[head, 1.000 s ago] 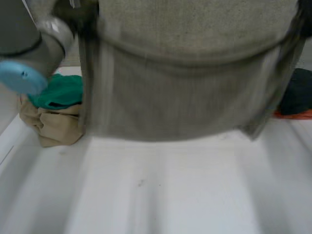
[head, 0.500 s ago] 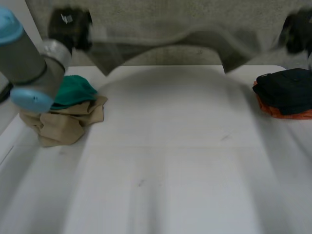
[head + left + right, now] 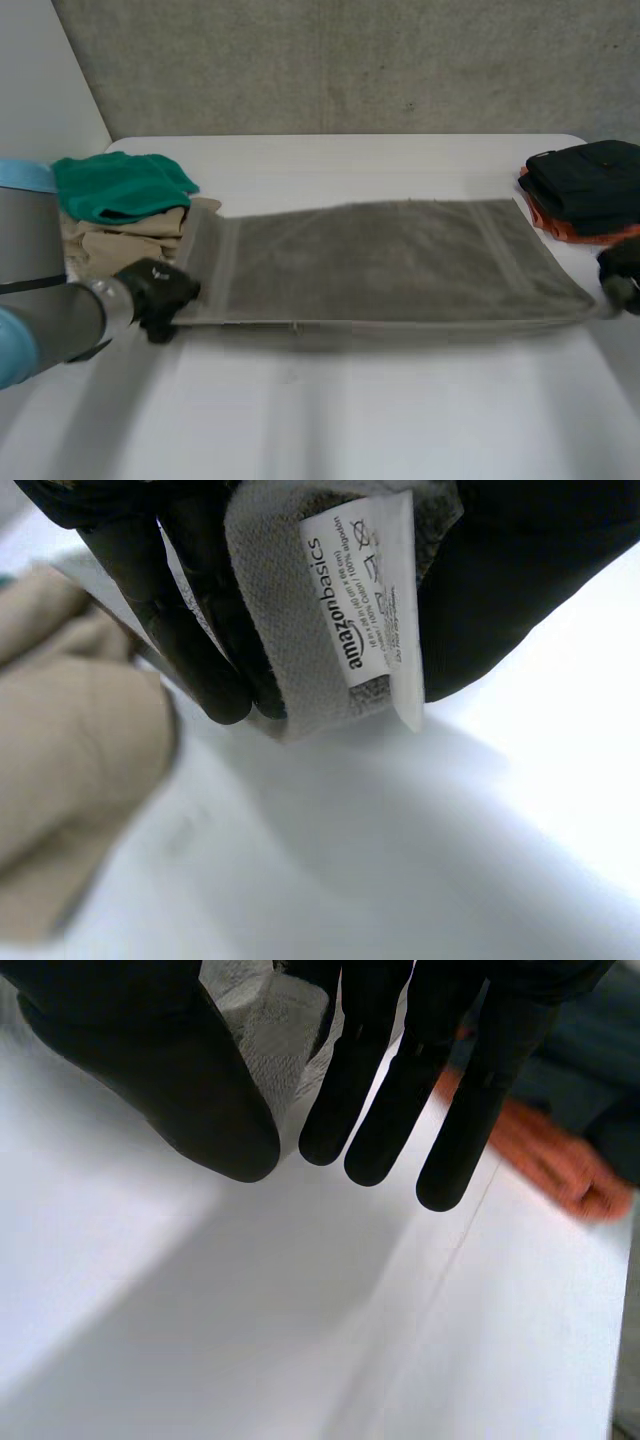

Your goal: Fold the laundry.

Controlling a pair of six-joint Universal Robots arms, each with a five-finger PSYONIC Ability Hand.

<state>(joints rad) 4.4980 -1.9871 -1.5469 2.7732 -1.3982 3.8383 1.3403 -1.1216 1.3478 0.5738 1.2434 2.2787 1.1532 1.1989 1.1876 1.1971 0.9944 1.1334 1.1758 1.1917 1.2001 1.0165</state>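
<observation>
towel (image 3: 390,260) flat on table (image 3: 400,420), corners in left hand (image 3: 158,293) and right hand (image 3: 622,264)

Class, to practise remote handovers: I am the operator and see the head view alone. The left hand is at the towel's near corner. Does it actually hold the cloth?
Observer: Yes. In the left wrist view the left hand pinches the towel corner between fingers and thumb.
Operator: Is anything on that corner?
Observer: A white label printed amazonbasics lies on it, inside the pinch.
Operator: And the right hand?
Observer: In its own wrist view the right hand has a fold of towel between its thumb and straight fingers.
</observation>
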